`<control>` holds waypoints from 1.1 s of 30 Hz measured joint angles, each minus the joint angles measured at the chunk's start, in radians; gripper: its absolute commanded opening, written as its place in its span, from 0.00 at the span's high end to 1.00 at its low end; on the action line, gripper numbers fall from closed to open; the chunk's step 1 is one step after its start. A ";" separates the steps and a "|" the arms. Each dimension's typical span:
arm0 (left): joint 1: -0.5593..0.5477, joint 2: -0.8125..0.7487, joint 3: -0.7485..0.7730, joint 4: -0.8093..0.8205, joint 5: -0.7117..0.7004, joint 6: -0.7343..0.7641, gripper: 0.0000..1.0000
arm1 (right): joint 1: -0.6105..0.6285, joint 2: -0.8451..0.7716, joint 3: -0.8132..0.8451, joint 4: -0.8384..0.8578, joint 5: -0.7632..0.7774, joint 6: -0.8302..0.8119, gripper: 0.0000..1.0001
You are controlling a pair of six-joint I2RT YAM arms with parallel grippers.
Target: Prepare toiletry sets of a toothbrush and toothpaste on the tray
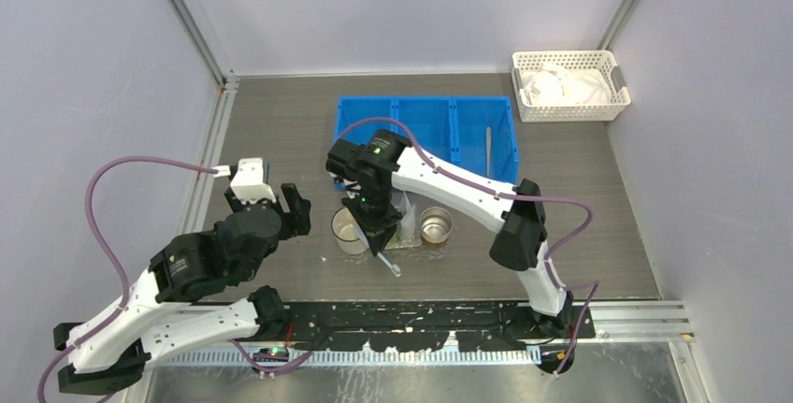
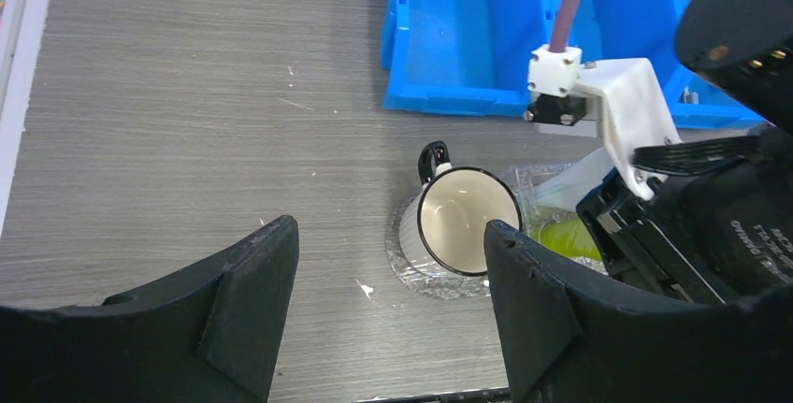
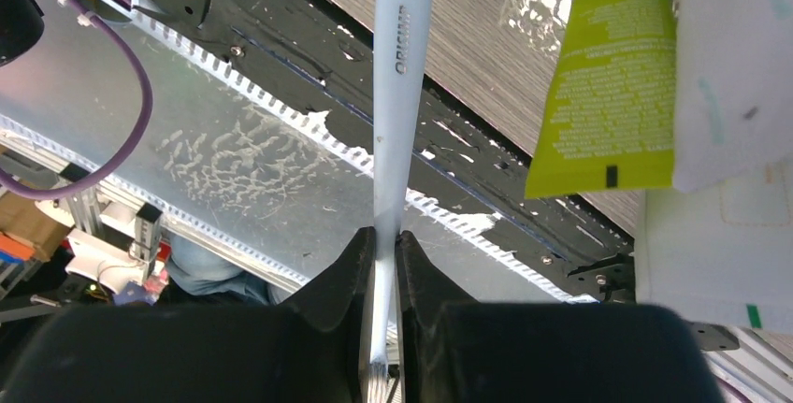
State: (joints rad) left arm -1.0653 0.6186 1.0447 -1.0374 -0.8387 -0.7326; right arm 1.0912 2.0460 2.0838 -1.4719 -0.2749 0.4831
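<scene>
Grey table (image 1: 598, 179), centre frame: my right gripper (image 3: 386, 239) pinches toothbrush (image 3: 400, 66), its end cut off. The tray (image 2: 540, 183) is mostly hidden, probably beneath. My left gripper (image 2: 388, 230) is wide, empty.

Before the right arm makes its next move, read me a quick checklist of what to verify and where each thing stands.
1. Right gripper shut on the toothbrush: ok.
2. Left gripper open, holding nothing: ok.
3. Left gripper apart from the mug: ok.
4. Mug upright on the tray: ok.
5. Toothbrush set down on the tray: not ok, it is held in the air.
6. Green toothpaste tube seated in a tray recess: cannot tell.
</scene>
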 measured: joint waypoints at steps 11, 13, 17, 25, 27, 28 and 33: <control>0.000 -0.082 -0.033 -0.002 -0.004 0.000 0.27 | -0.016 0.222 0.272 -0.068 -0.026 -0.037 0.85; 0.000 -0.093 -0.038 -0.004 -0.004 0.000 0.26 | -0.026 0.240 0.275 -0.074 -0.027 -0.039 0.85; 0.000 -0.095 -0.039 -0.004 -0.003 0.003 0.27 | -0.045 0.259 0.276 -0.077 -0.026 -0.040 0.85; 0.000 -0.095 -0.047 0.002 -0.003 0.010 0.26 | -0.080 0.259 0.274 -0.080 -0.027 -0.041 0.85; 0.000 -0.095 -0.050 0.006 -0.003 0.011 0.26 | -0.087 0.259 0.274 -0.080 -0.027 -0.041 0.85; 0.000 -0.095 -0.051 0.008 -0.003 0.011 0.26 | -0.091 0.259 0.274 -0.080 -0.027 -0.041 0.85; 0.000 -0.095 -0.053 0.008 -0.003 0.015 0.26 | -0.100 0.264 0.277 -0.081 -0.035 -0.043 0.85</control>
State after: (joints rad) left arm -1.0653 0.5236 0.9920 -1.0290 -0.8417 -0.7174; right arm 0.9909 2.3100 2.3608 -1.5532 -0.3103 0.4397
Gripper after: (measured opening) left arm 0.740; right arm 0.166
